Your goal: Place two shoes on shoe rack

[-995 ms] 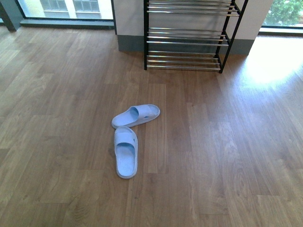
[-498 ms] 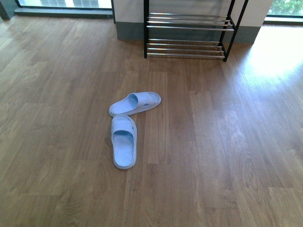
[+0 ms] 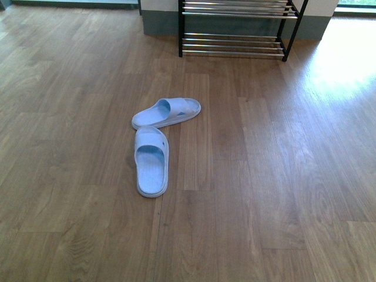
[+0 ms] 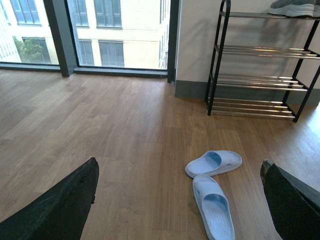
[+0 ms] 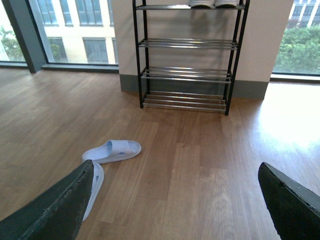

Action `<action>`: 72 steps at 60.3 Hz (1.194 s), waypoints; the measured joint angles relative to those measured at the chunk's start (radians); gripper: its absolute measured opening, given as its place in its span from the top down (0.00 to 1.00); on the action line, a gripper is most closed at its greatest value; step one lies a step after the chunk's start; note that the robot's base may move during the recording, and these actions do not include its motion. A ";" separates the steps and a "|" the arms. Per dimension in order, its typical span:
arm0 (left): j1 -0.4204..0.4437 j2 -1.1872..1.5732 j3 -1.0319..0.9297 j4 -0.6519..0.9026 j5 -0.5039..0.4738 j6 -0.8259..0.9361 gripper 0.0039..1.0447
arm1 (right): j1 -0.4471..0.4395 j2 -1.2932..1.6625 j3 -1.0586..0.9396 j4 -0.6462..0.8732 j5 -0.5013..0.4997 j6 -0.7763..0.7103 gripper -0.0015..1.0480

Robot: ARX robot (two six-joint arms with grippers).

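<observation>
Well ahead of the left end effector (image 4: 179, 165) lie two slides (image 4: 214, 163).

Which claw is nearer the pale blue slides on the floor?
Left, probably. The slides lie well ahead of the left claw, seen between its open fingers; they sit off to the robot's left of the right claw.

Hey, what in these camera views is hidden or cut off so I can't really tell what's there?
Front view: shoe rack, upper tiers cut off by the top edge.
Left wrist view: grey sneakers on the top tier, cropped by the top edge; only their lower parts show.
Right wrist view: nearer slide, mostly behind a finger of the right end effector.
</observation>
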 joint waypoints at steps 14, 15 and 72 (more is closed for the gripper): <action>0.000 0.000 0.000 0.000 0.001 0.000 0.09 | 0.000 0.000 0.000 0.000 0.004 0.000 0.09; 0.000 0.000 0.000 0.000 0.001 0.000 0.09 | 0.000 0.000 0.000 0.000 0.004 0.000 0.09; 0.000 0.000 0.000 0.000 -0.002 0.000 0.09 | 0.000 0.000 0.000 0.000 -0.002 0.000 0.09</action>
